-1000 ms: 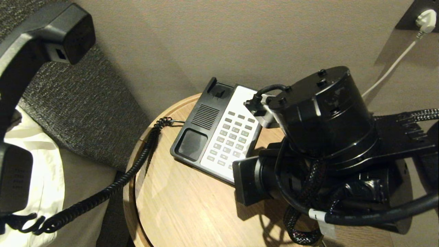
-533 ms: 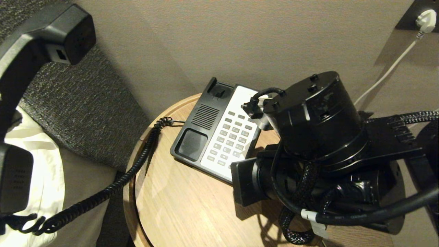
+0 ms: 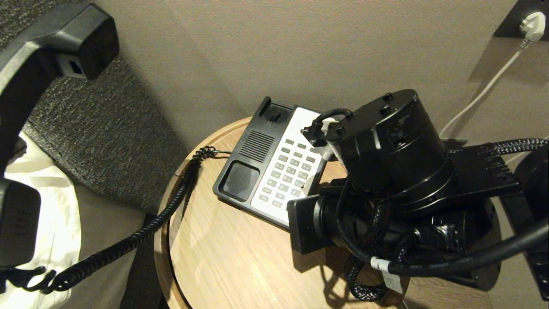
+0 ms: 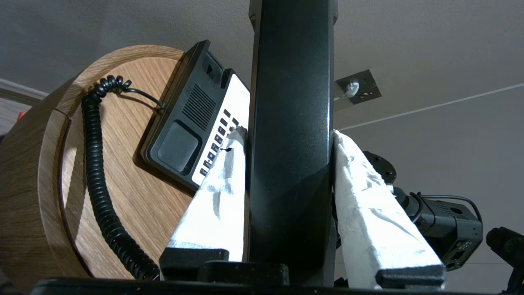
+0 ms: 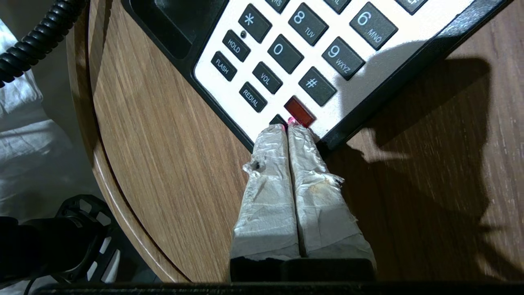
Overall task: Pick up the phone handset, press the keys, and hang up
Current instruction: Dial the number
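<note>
The glossy black phone handset point(image 3: 25, 64) hangs in the air at the far left, off the table. My left gripper point(image 4: 288, 132) is shut on its middle, and the handset point(image 4: 290, 82) stands between the white-wrapped fingers point(image 4: 217, 184). Its coiled cord point(image 3: 171, 206) runs down to the black phone base point(image 3: 248, 171) on the round wooden table point(image 3: 223, 266). My right gripper point(image 5: 288, 128) is shut, empty, tips at the bottom row of the keys point(image 5: 311, 24), right by a red key point(image 5: 300, 111). In the head view the right arm point(image 3: 386, 171) hides that gripper and the near keys point(image 3: 291, 169).
A wall socket with a white plug point(image 3: 532, 21) and its cable sit at the back right. A grey textured headboard point(image 3: 98, 128) and white bedding point(image 3: 51, 223) lie left of the table. The table rim point(image 5: 102, 164) is close to the phone's far end.
The right arm has shifted slightly to the left over the phone's near right corner. The handset and the left gripper have stayed where they were.
</note>
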